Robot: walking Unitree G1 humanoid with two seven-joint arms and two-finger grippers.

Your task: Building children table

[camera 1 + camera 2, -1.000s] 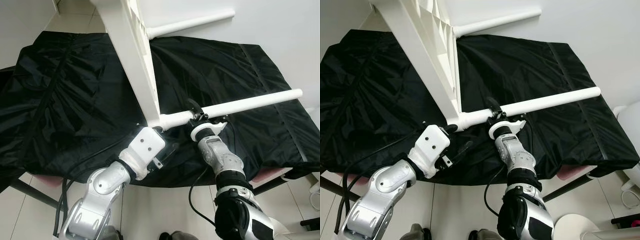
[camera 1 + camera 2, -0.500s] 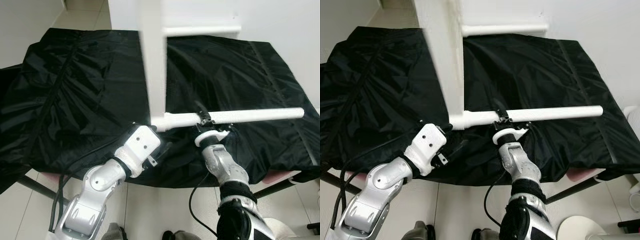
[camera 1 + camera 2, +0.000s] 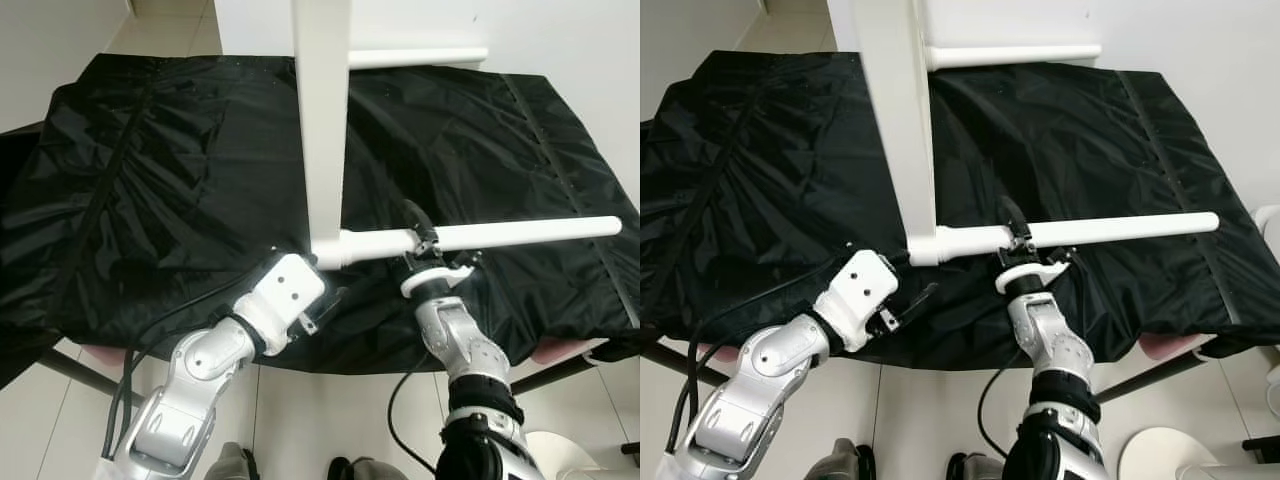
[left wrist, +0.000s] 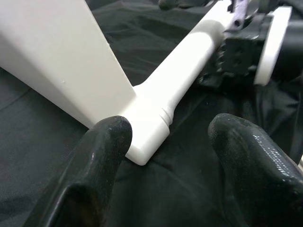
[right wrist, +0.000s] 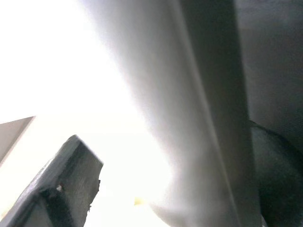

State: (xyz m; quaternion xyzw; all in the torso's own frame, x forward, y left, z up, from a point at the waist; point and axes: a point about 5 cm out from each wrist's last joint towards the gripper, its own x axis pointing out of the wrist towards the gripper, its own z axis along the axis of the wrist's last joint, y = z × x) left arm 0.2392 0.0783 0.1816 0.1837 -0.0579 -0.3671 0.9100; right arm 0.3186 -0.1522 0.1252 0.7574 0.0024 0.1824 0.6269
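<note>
My right gripper (image 3: 1018, 232) clamped on table leg (image 3: 1110, 228) beside tabletop (image 3: 895, 120) corner — tabletop swung upright since earlier; left gripper (image 4: 165, 142) jaws apart there — leg seated.

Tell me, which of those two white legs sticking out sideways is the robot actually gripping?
The nearer leg, close to the robot. The right end effector is clamped around it near its joint. The farther leg juts out untouched at the far edge of the black cloth.

Smooth matt white table leg (image 3: 520, 233) over a creased, faintly shiny black cloth (image 3: 160, 200).
</note>
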